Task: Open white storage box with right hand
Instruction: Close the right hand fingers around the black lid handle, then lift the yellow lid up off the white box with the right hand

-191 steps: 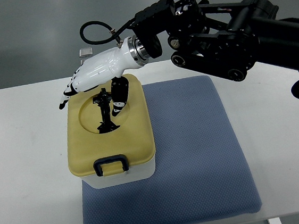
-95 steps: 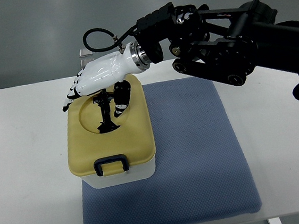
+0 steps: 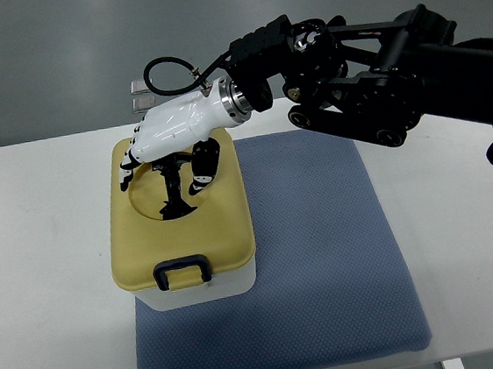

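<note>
You are seeing the white storage box, its yellow lid closed, sitting left of frame centre on the blue mat. The right hand is reaching in from the upper right and hovering over the lid's far edge. Its fingers are hanging loosely curled, grasping nothing, with the thumb pointing down toward the lid's recess.

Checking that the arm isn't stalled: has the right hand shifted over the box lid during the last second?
Yes. The right hand has moved rightward; its fingertips, earlier past the yellow lid's left edge, now sit over the lid.
</note>
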{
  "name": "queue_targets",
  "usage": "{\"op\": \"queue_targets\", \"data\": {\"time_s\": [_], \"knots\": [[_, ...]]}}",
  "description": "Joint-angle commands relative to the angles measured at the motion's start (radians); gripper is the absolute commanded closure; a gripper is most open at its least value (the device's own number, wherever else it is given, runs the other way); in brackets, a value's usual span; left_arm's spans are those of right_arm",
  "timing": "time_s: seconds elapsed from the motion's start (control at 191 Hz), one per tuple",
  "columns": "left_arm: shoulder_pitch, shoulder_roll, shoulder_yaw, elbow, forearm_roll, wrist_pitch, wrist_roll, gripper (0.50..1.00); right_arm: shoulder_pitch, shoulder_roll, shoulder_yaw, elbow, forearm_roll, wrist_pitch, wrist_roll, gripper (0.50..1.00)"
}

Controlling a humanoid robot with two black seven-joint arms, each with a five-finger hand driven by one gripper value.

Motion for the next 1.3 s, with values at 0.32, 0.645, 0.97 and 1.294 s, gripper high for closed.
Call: {"op": "queue_targets", "data": {"time_s": [0.32,0.645,0.97,1.294], "knots": [[0.000,0.000,0.000,0.000,0.000,0.000,0.000,0.500,0.000,-0.001,0.000,-0.001,-0.005,0.000,0.001,0.895],[0.000,0.000,0.000,0.000,0.000,0.000,0.000,0.500,0.002,-0.004,0.003,-0.001,-0.005,-0.002,0.018,1.000],[0.000,0.000,0.000,0.000,0.000,0.000,0.000,0.500,0.014,-0.013,0.018,-0.001,-0.005,-0.002,0.033,1.000],[0.000,0.000,0.000,0.000,0.000,0.000,0.000,0.500,0.102,-0.053,0.040,-0.008,0.002,-0.025,0.033,1.000]]}}
